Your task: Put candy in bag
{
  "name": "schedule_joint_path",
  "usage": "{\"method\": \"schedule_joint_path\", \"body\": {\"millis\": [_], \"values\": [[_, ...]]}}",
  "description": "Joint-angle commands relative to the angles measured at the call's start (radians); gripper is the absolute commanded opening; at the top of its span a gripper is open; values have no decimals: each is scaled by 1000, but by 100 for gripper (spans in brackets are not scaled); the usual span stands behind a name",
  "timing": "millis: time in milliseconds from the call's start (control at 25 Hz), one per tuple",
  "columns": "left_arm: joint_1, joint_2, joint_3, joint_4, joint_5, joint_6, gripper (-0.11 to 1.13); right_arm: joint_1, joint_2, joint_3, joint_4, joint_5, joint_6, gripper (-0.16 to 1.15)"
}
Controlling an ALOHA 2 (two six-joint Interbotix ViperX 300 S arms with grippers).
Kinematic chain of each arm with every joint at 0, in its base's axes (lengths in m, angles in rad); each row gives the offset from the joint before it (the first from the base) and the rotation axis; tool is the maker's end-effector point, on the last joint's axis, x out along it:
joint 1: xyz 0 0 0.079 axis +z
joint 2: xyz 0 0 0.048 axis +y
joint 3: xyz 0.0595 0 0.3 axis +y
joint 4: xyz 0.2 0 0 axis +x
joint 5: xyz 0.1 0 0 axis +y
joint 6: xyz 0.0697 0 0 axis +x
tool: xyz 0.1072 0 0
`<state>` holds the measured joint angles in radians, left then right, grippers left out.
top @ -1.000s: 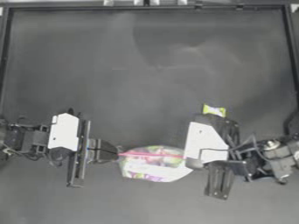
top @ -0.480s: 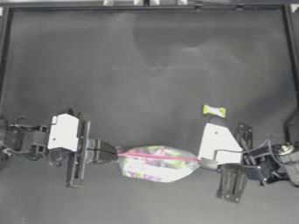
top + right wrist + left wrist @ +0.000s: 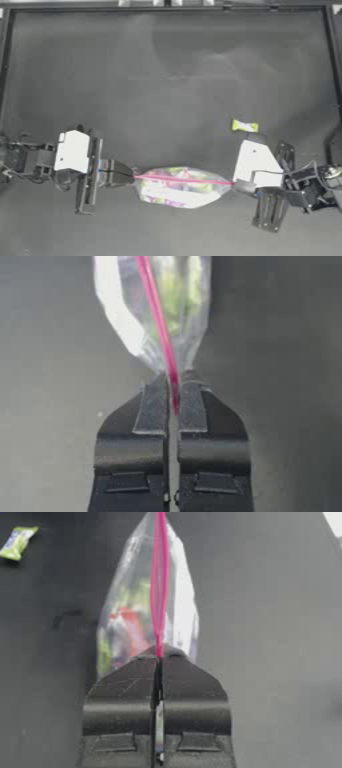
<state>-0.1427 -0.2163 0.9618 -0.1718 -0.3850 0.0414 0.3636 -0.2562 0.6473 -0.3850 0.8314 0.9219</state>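
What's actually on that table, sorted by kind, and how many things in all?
Loose yellow-green candy: 1, lying apart from the bag
Clear zip bag with pink seal: 1, stretched between both arms
Robot end effectors: 2, the left end effector and right end effector, each shut on one end of the bag
Total: 4
The sweets inside the bag are too blurred to count.

The bag [image 3: 179,187], clear with colourful sweets inside, is stretched left to right at the near side, its pink seal strip [image 3: 184,179] taut. The candy [image 3: 244,126], yellow-green with twisted ends, lies apart, farther back on the right.
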Motion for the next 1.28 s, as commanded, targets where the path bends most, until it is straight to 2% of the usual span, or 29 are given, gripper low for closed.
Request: {"method": "schedule_joint_path", "body": {"millis": [40,280,440,720,1040,1280], "values": [[5,-35,-11,2,-8,3,5,11,-29,-25,-29,6,3,7],[21,-44,-15,3,-8,3,5,2,-37,-66,-117,14,-5,7],[41,-67,-14,5,-6,8,5,-21,-52,-72,-143,12,-12,7],[97,-129,-14,3,25,71,5,-63,-87,-72,-189,8,-28,7],[155,-144,-14,5,54,103,5,-149,-95,-71,-181,-35,-117,7],[193,-137,-5,5,55,107,5,-204,-95,-61,-153,-57,-175,7]]}}
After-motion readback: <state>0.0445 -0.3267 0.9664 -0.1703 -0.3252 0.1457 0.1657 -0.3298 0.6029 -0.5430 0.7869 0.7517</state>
